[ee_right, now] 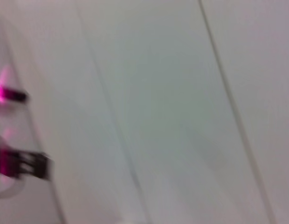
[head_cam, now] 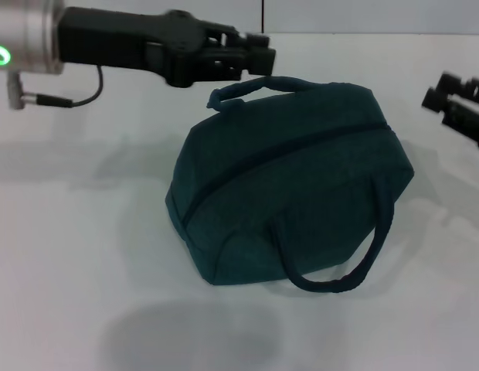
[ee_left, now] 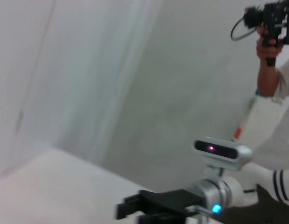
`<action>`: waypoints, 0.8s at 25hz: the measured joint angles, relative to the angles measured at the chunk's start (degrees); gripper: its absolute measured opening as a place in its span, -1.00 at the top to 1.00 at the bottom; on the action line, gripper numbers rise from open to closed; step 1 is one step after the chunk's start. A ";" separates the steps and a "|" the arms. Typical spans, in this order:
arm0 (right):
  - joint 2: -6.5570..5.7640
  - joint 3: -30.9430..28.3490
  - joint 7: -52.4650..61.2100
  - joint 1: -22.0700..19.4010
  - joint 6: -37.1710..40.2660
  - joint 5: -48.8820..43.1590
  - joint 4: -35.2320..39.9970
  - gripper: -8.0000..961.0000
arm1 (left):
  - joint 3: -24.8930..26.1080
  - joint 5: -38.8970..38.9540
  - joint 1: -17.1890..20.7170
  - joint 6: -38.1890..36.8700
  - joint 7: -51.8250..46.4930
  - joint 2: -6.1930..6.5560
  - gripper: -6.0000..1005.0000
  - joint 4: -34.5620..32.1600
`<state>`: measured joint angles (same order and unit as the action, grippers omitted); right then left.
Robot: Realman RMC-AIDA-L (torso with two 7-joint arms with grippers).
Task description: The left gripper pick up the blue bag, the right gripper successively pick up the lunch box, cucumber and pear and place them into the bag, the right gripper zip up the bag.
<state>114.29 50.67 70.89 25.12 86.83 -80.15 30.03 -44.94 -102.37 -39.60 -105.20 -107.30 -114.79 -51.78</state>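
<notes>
Blue bag [head_cam: 290, 185] sits mid-frame on the white table [head_cam: 62, 255], zipped, one handle flopped toward the bottom. Left gripper [head_cam: 259, 52] – upper left, just above the bag's far handle, fingers pressed together, holding nothing. Right gripper [head_cam: 444, 93] – right edge, blurred, finger state can't be told.

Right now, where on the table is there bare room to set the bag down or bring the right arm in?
Bare white table lies left of and in front of the blue bag. The strip between bag and right gripper is narrow. It is crowded at the bag's far handle, where the left gripper sits.
</notes>
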 joint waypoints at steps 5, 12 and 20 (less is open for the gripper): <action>-0.57 0.67 9.63 1.59 7.50 -0.54 7.28 -0.05 | 0.36 3.73 6.35 0.02 12.68 -1.93 0.43 0.20; -1.09 6.28 19.87 5.67 13.48 -4.46 14.58 -0.36 | 0.42 9.17 13.02 0.10 24.90 -4.34 -0.22 2.70; -0.61 8.59 21.31 11.06 18.47 -10.88 15.15 -0.76 | 0.17 9.74 13.26 0.19 31.60 -4.35 -0.70 11.13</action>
<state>113.67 59.26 92.20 36.18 105.30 -91.03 45.18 -44.76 -92.63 -26.34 -105.01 -75.71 -119.14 -40.65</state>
